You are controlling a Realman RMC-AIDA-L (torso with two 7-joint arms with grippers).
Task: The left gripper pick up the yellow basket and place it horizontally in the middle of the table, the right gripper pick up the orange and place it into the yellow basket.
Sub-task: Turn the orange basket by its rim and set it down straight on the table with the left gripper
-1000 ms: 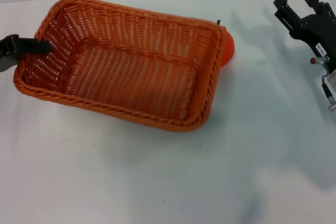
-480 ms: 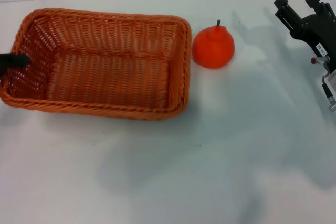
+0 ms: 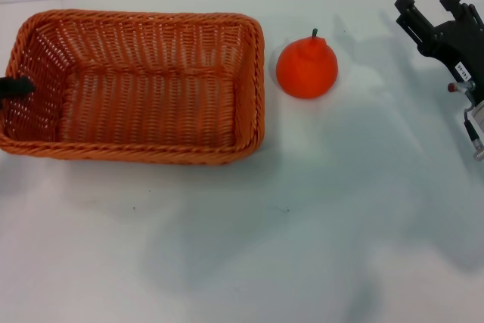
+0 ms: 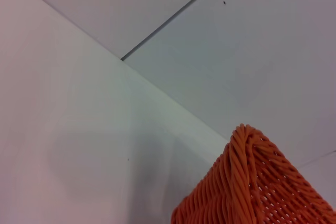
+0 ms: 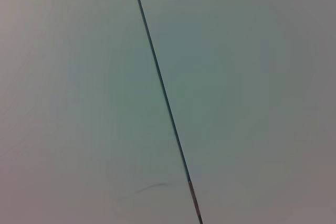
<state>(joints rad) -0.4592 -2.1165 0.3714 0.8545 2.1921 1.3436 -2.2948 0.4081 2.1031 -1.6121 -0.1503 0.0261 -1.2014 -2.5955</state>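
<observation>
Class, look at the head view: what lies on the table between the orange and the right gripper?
Nothing: only bare white table, with faint shadows, separates the orange from the right gripper, as the head view shows.

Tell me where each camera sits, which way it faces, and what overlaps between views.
Head view: looks down on the table, yellow basket, orange; left tool at the basket's left wall, right tool parked far right.
Left wrist view: beside a basket corner; no own fingers show.
Right wrist view: plain surface with a seam; no tool shows.
Shared: head and left wrist both show the basket.
</observation>
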